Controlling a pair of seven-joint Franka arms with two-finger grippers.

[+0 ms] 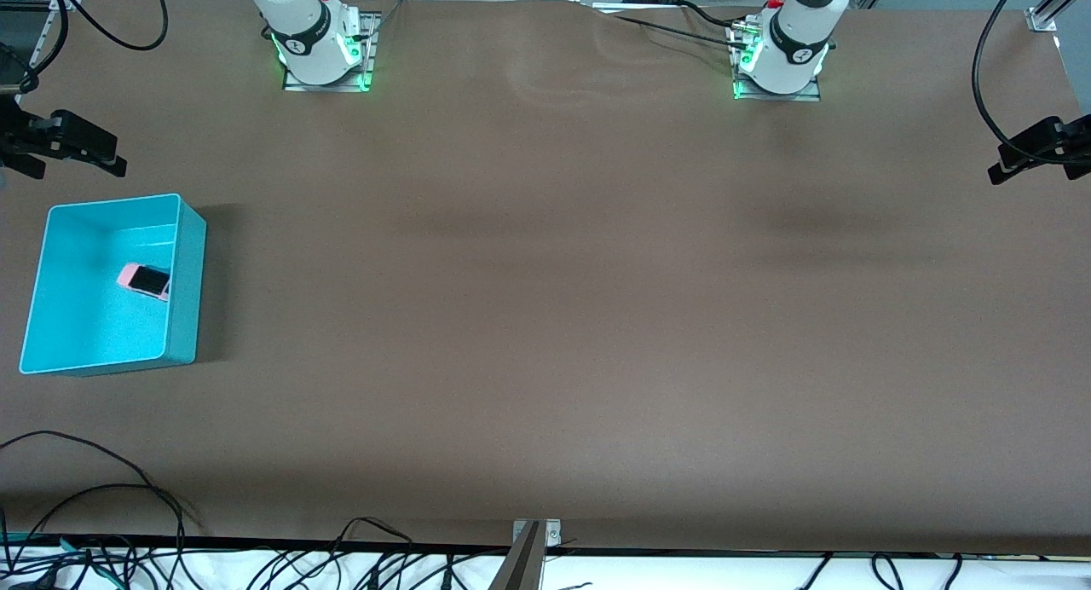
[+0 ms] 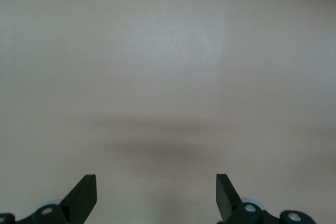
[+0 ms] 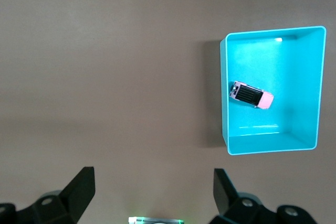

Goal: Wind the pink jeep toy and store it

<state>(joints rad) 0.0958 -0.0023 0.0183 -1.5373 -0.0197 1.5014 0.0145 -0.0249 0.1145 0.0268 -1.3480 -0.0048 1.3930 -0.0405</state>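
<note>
The pink jeep toy, light pink with a black roof panel, lies on the floor of the turquoise bin at the right arm's end of the table, close to one bin wall. High above the bare table, my right gripper stands open with nothing between its fingers, and the bin lies off to one side of it. My left gripper is open too, held over bare table with only its own shadow below. Both hands show in the front view; the two arm bases do too.
My black grippers stick in at both ends of the table. Loose cables run along the table edge nearest the front camera, next to a metal bracket. The right arm's base glows green.
</note>
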